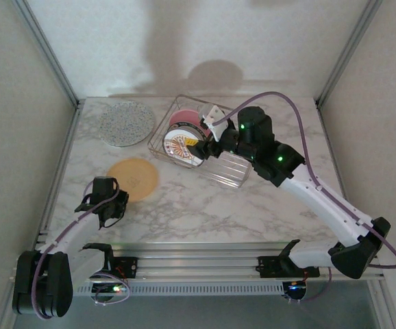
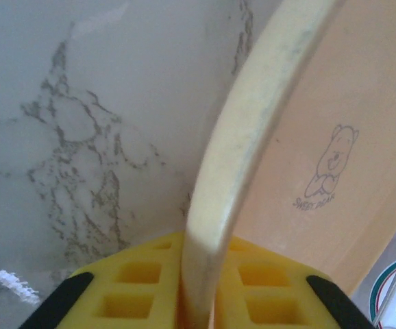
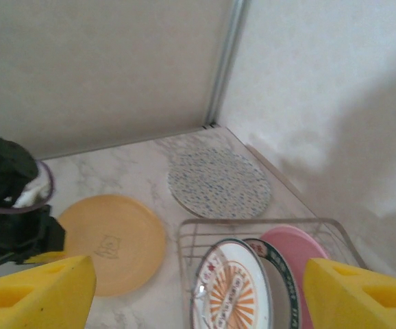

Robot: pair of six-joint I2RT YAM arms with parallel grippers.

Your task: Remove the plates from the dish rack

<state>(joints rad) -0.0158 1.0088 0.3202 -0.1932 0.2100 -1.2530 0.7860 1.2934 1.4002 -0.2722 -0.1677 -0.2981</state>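
Nearest the arm bases, the left claw point(image 1: 112, 199) is sitting low over the marble table point(image 1: 205, 205), at the near left edge of the orange plate point(image 1: 133, 179). In the left wrist view its yellow pads point(image 2: 136, 295) are pressing on the plate's rim from both sides with no gap showing, so the claw is clamped on the orange plate. The plate's upper face, printed with a small bear outline, is lying to the right of the rim, and bare table is lying to the left. Whether the plate is resting fully flat or slightly tipped cannot be told.

Further out, the right arm is reaching diagonally across the table to the wire rack point(image 1: 229, 168), which is standing mid-table toward the back. The right claw point(image 3: 198, 274) is hanging above the plates in the rack with its fingers spread wide apart, gripping nothing. Three plates are standing on edge in the rack: the sunburst plate point(image 3: 231, 291) nearest the claw, a dark-rimmed plate point(image 3: 287, 281) just behind it, and the pink plate point(image 3: 304, 253) behind that.

Farthest out, the speckled plate point(image 1: 127, 123) is lying flat on the table, left of the rack and apart from it.
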